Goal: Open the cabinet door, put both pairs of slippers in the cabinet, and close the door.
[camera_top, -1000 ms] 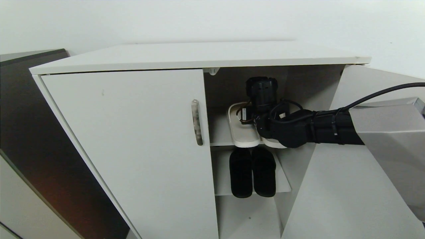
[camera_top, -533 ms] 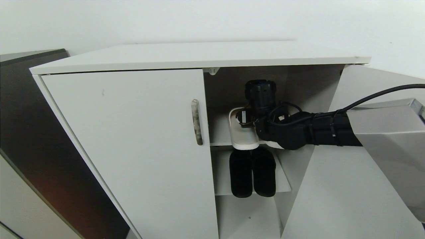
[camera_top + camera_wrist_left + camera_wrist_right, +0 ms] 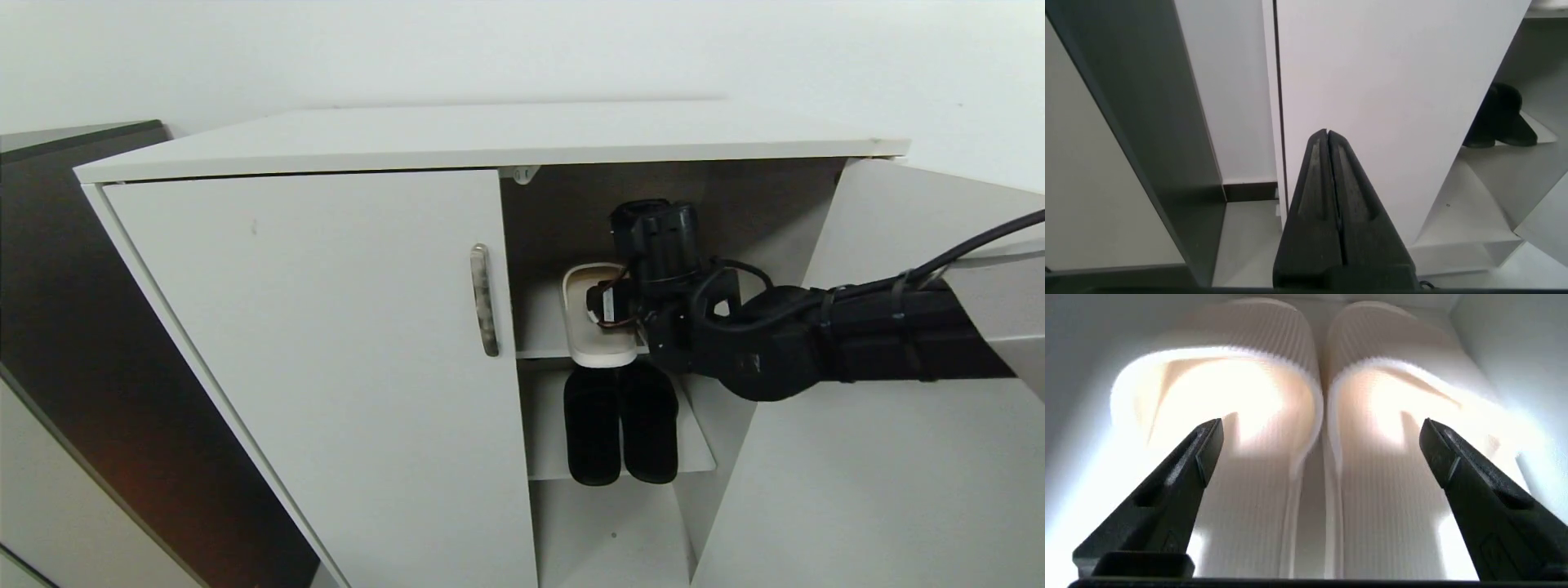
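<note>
Right gripper (image 3: 1320,431) jaws stand wide, facing the white slippers (image 3: 1282,367); left gripper (image 3: 1327,155) jaws closed. Slippers likely light, soft foam; pinch paired straps.

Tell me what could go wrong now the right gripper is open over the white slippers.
1. The white slippers overhang the upper shelf at the heels; the right gripper, open close over them, could drag them out when retreating.
2. The black slippers overhang the lower shelf too, so the open door might catch them when closing.
</note>
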Motion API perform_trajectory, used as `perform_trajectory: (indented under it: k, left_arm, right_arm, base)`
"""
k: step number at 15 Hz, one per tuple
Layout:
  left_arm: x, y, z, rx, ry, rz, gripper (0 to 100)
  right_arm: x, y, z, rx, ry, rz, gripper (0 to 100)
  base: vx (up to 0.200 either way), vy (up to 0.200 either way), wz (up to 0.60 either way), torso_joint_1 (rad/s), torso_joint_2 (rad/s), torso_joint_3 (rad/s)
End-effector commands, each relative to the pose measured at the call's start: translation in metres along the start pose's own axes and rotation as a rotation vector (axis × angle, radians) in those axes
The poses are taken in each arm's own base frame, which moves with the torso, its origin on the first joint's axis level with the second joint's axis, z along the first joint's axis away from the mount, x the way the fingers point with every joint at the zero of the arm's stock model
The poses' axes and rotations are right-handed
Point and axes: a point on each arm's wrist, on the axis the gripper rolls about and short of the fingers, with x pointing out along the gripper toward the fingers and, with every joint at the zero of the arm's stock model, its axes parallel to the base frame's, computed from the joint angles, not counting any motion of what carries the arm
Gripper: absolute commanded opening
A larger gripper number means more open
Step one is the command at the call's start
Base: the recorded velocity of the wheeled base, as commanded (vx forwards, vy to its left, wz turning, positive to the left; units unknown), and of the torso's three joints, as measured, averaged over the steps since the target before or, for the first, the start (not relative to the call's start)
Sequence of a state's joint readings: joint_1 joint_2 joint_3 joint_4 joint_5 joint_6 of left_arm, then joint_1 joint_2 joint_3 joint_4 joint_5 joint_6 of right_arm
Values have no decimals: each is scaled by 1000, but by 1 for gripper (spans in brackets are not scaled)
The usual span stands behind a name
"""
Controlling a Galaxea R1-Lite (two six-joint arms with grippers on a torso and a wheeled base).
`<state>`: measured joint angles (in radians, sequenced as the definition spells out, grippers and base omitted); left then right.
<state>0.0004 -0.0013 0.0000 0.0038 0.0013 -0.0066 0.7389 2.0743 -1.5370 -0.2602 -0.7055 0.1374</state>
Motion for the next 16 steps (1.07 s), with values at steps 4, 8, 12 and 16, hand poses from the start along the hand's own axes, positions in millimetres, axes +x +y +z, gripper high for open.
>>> perform_trajectory:
  k: [4, 8, 12, 16]
  left_arm:
    - [0, 0, 0, 2, 1, 1, 0]
    - [0, 0, 0, 7, 2, -2, 0]
    - [0, 0, 0, 7, 2, -3, 0]
    - [0, 0, 0, 7, 2, -3, 0]
  right_arm:
    - [-70, -4, -32, 19, -63, 92, 0]
    - [-79, -5, -62, 5, -56, 119, 0]
    - [-77, -4, -62, 11, -63, 119, 0]
    - [-76, -2, -65, -11, -57, 117, 0]
  base:
    - [0, 0, 0, 0, 0, 0]
    - [0, 0, 0, 0, 0, 0]
    - [-50, 0, 0, 1, 1, 1]
    - [-200, 0, 0, 4, 1, 2]
